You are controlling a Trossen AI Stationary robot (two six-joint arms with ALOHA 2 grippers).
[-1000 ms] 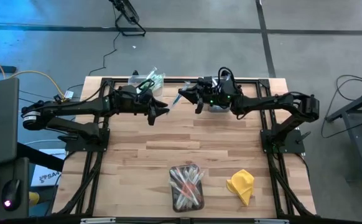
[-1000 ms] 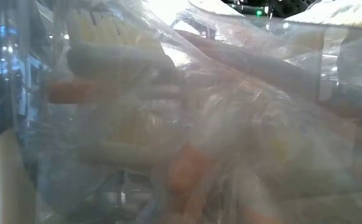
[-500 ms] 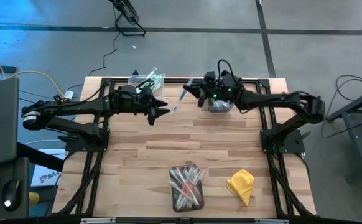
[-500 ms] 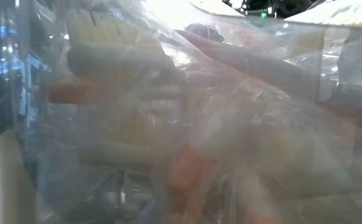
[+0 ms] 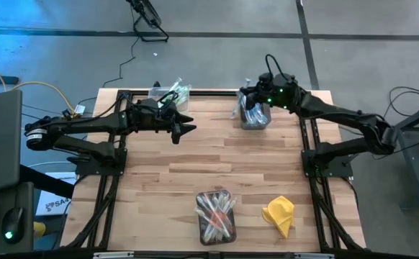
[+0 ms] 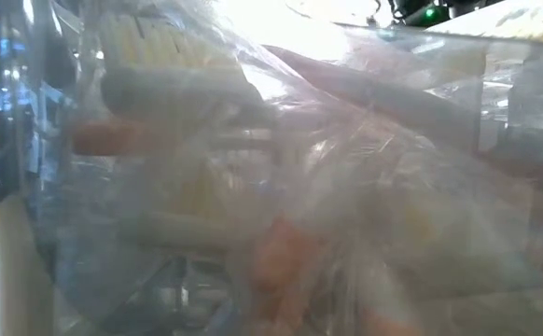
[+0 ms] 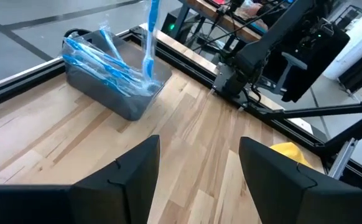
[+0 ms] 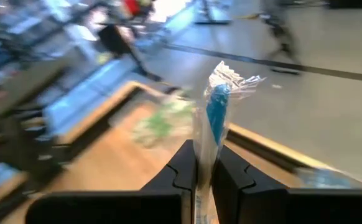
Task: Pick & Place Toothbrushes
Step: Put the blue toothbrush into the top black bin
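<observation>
Right pincer [image 8: 204, 177] clamps a blue toothbrush [image 8: 217, 115]

It is above the grey bin [image 5: 254, 119] at the tabletop's [image 5: 217, 155] far edge (holding more blue toothbrushes); left pincer [image 7: 199, 171] gapes empty mid-tabletop.

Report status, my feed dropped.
Left pincer open, empty. Right pincer shut on blue toothbrush, over grey bin. Nothing blocking.

High view looks straight down; low view (table height) presses against a clear bag [image 6: 281, 187].
</observation>
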